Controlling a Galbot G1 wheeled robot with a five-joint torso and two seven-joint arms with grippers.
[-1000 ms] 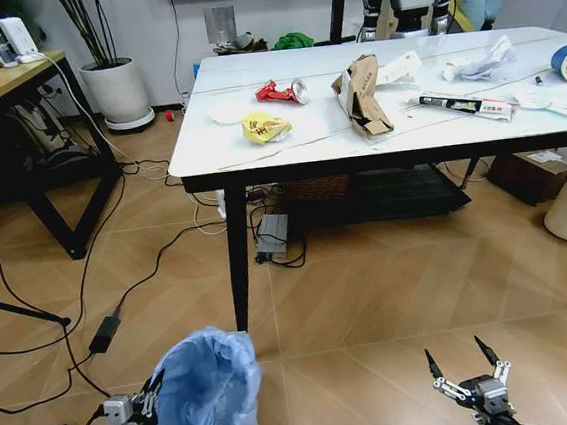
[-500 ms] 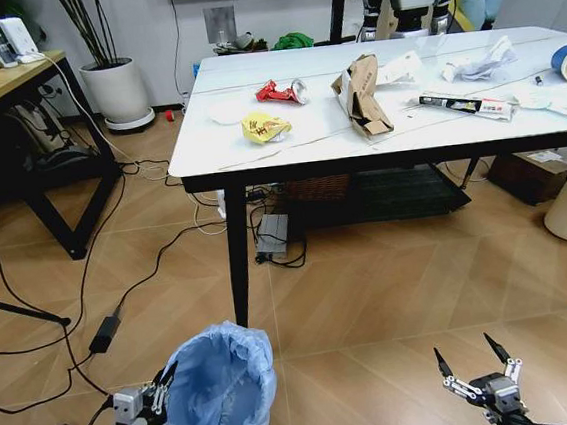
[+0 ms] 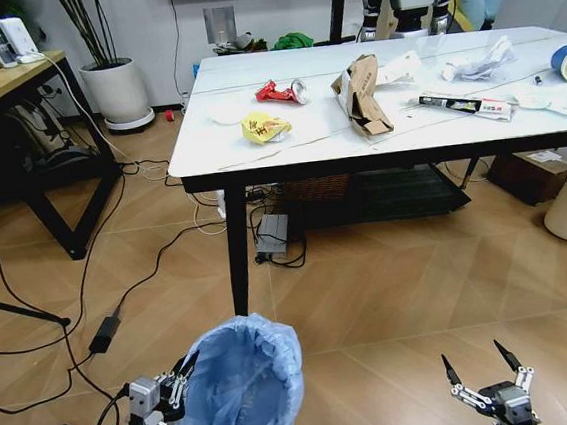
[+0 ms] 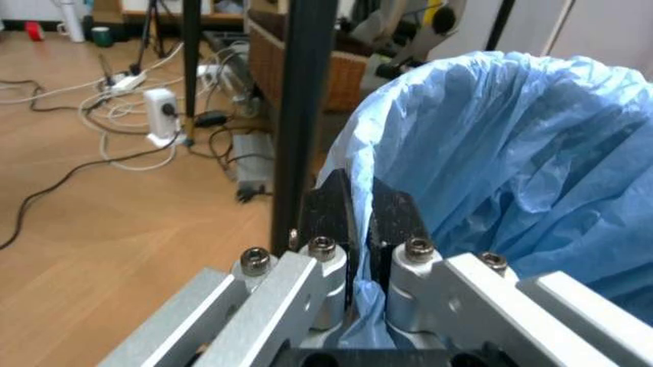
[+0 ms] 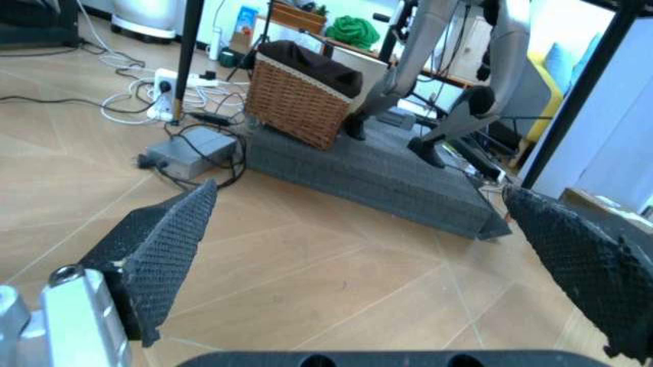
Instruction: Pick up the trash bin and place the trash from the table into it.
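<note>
While left gripper [image 3: 182,380] pinches bin [image 3: 242,387] rim (liner caught between pads), bin sits low, short of table [image 3: 376,128]: carry level. Right gripper [image 3: 485,372] spread, beside bin.

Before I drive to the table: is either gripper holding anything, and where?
Left gripper pinches the trash bin by its bag-lined rim. Right gripper is open, empty.

Head view: high, facing forward and down over the floor to the table [image 3: 356,135]. Left wrist view: close behind the bin [image 4: 510,160] rim. Right wrist view: low, facing under-table clutter. Shared: wooden floor.
</note>
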